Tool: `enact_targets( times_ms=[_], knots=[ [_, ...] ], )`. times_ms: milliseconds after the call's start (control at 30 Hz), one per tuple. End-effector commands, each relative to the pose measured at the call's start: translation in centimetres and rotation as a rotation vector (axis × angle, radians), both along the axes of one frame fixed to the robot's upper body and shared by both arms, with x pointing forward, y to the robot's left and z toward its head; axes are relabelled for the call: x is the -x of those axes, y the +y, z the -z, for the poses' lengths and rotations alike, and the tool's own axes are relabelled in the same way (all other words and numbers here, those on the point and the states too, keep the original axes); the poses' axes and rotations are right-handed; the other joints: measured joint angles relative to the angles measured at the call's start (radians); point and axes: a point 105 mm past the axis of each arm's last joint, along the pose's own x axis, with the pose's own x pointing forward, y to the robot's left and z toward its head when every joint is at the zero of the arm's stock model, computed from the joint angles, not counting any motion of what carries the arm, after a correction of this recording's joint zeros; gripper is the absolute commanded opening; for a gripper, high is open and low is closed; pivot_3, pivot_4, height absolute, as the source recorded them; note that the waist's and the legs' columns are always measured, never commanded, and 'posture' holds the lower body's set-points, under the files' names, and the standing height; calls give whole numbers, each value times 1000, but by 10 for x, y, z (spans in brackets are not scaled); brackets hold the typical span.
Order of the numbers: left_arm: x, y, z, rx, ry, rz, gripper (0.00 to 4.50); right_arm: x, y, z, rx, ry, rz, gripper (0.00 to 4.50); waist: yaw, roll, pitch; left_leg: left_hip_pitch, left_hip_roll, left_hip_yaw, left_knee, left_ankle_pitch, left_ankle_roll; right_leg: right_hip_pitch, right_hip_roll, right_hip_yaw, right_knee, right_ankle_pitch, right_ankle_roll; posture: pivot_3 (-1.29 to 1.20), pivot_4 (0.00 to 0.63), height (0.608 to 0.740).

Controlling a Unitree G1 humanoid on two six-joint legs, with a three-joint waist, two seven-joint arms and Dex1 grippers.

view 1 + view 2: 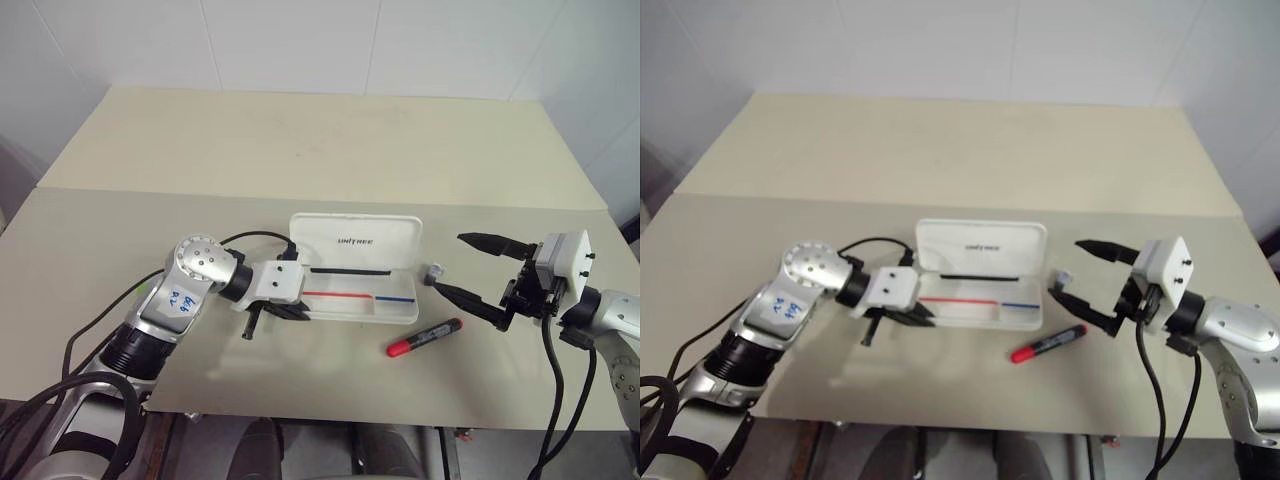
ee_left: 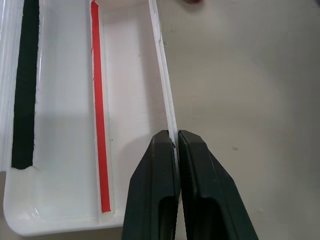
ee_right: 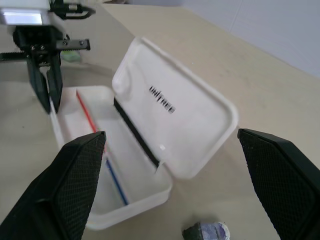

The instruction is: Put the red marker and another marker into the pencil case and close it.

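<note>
There is 1 pencil case [image 1: 355, 262] on the table [image 1: 300, 140], white and with its lid open. Inside the case there are 2 coloured lines, 1 red [image 1: 336, 295] and 1 blue [image 1: 394, 298], and 1 black strip [image 1: 350, 270]. There is 1 red marker [image 1: 425, 337] on the table. There is 1 small grey piece [image 1: 434, 270] beside the case, perhaps a cap. The robot has 2 grippers, the left gripper [image 1: 290, 312] and the right gripper [image 1: 447, 264], each with 2 black fingers.

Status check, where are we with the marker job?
Left gripper shut on pencil case front wall. Right gripper open. Red marker on table, outside.
</note>
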Motion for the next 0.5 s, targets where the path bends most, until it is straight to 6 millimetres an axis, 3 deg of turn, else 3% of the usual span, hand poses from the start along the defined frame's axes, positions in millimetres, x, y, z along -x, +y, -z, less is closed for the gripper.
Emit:
enact_targets(
  times_ms=[33,267,500],
  knots=[
    [9,4,-4,-26,-6,21,23,5,2,-11,-12,-49,4,4500,-1,0,0,0,0,0,0,0,0,0,0,0,0,0,0,0,150,740],
    [9,10,3,-45,24,-12,23,2,9,-12,-38,-59,0,4500,-1,0,0,0,0,0,0,0,0,0,0,0,-1,0,0,0,150,740],
    [6,-9,-12,58,16,-6,23,-1,12,-13,-46,-69,-3,4500,4,0,0,0,0,0,0,0,0,0,0,0,0,0,0,0,150,740]
  ],
)
